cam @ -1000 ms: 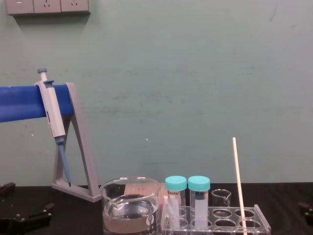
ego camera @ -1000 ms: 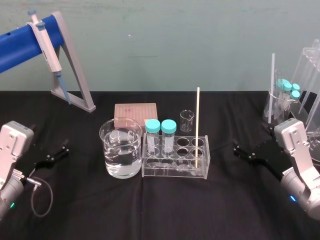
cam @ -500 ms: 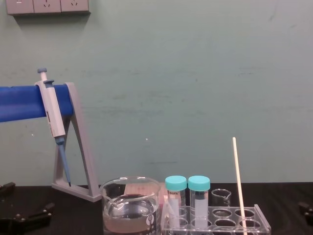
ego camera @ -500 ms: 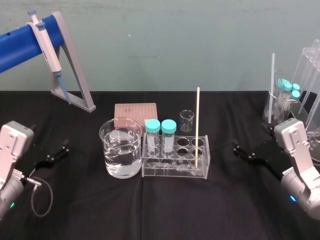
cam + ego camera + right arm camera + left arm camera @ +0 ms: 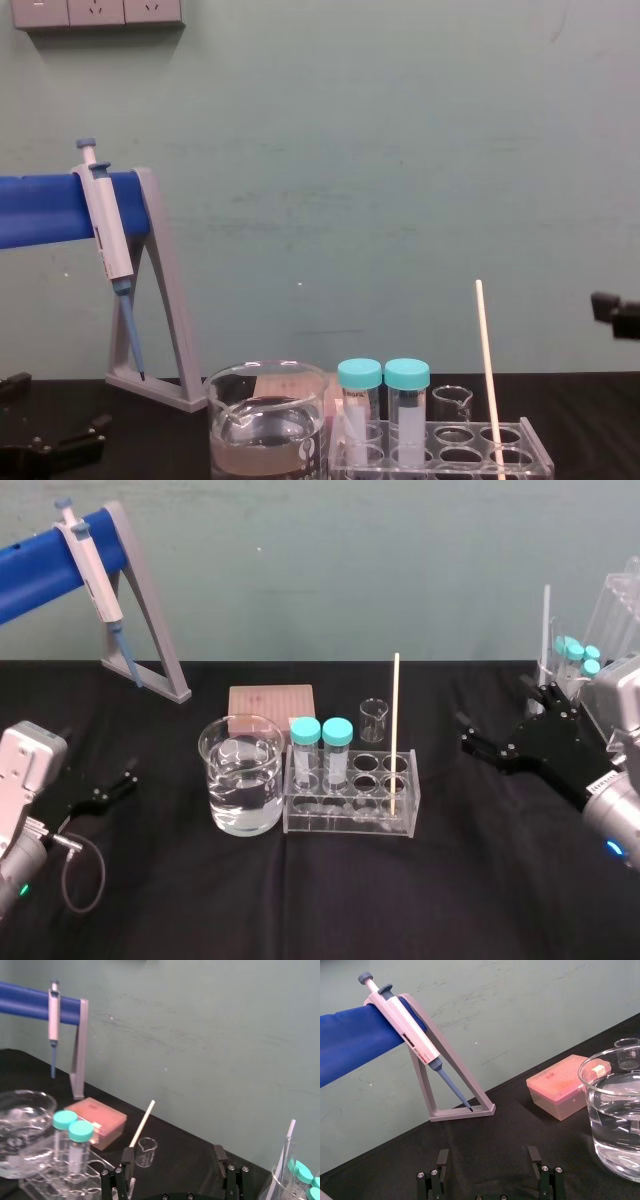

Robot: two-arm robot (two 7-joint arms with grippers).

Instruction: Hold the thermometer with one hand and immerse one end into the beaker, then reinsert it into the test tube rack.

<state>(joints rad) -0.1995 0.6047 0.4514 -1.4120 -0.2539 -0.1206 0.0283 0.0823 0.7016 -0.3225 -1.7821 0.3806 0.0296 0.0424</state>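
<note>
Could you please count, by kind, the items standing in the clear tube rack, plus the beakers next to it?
Teal-capped tubes: 2
Thermometer: 1
Large beaker: 1
Tiny beaker: 1
Total: 5

1. We find no word, number, brand or sign that we can read anywhere here.
2. The pipette (image 5: pixel 404 1024) carries a narrow dark strip along its white body, with tiny pale print on it. The print is too small for us to make out a single letter.
3. The beaker (image 5: pixel 615 1125) has a small white marking patch on its side. We can read nothing on it.
4. The capped tubes (image 5: pixel 360 412) each show a pale label patch on the side, where we see no legible writing.
</note>
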